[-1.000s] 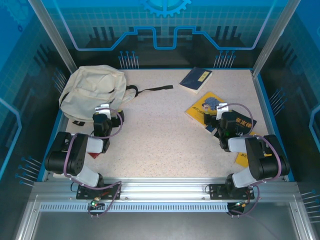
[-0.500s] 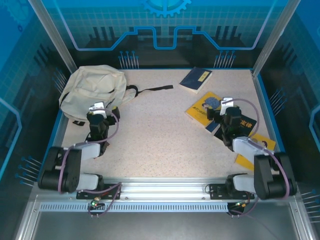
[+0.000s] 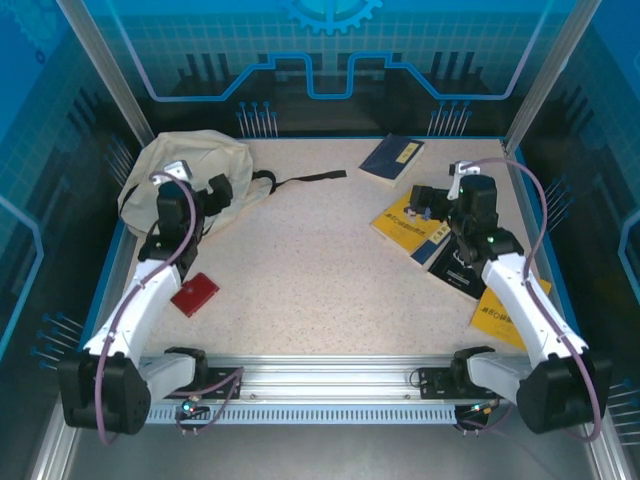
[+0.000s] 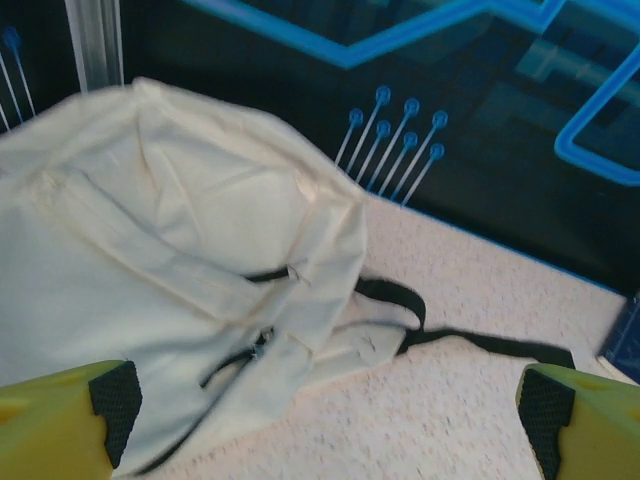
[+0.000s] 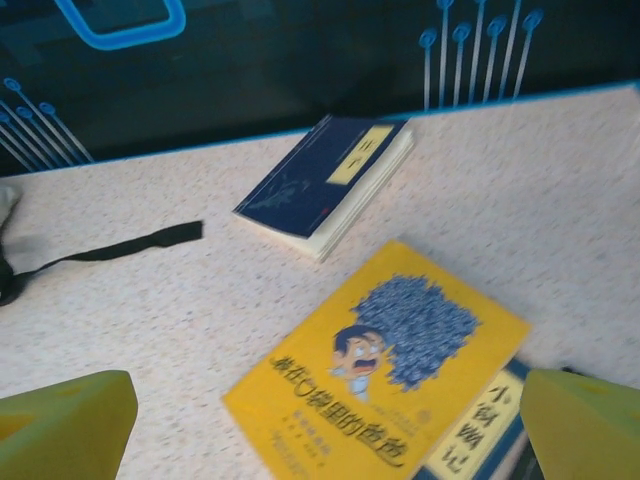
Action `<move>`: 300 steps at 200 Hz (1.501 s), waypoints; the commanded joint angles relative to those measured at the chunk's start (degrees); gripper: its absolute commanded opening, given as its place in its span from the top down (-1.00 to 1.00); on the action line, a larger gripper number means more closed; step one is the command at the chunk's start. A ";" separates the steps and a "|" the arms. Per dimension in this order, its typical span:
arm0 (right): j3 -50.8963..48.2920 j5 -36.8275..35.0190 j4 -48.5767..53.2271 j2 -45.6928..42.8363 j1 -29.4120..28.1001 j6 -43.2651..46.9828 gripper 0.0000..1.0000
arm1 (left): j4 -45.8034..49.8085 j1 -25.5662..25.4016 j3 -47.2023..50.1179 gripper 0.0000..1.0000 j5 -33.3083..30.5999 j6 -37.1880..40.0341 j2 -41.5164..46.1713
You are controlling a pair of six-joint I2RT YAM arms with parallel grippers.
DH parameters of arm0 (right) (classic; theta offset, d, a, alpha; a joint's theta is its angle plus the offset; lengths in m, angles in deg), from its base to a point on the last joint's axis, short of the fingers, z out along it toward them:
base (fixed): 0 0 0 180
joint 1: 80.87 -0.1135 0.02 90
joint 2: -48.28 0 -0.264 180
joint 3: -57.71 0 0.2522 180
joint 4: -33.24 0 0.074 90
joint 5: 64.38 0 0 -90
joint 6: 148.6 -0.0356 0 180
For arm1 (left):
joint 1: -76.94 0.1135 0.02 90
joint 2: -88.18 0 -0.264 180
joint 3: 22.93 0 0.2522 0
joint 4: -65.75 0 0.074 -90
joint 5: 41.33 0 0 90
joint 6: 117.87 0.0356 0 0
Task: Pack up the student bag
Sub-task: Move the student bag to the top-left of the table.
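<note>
Your student bag (image 3: pixel 195 165) lies slumped at the table's (image 3: pixel 320 280) 10 o'clock corner, with its black strap (image 3: pixel 312 179) trailing toward 3. The L gripper (image 3: pixel 215 190) hangs at the bag's 4 o'clock edge, fingers (image 4: pixel 105 405) spread wide w/ nothing betw. them. A flat red item (image 3: pixel 194 293) lies at 8. The R gripper (image 3: pixel 428 203), also spread and empty, hangs over the yellow book (image 3: pixel 400 225) at 2. The navy book (image 3: pixel 392 158) sits apart at 1.
</note>
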 commanded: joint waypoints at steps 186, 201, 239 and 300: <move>12.85 11.44 14.45 25.60 -19.17 -14.13 -0.96 | 38.31 4.00 -45.47 -0.90 14.88 -5.26 -58.90; 12.83 11.16 14.58 25.73 -19.46 -14.74 -0.96 | 37.43 3.23 -44.53 -0.83 17.69 -4.54 -58.94; 12.74 10.61 15.15 25.92 -19.55 -14.95 -0.96 | 36.81 -2.53 -42.56 -0.80 21.70 -3.13 -57.52; 12.10 6.47 17.06 24.19 -18.64 -15.57 -0.97 | 32.64 -16.85 -33.71 -0.77 25.31 -9.36 -52.90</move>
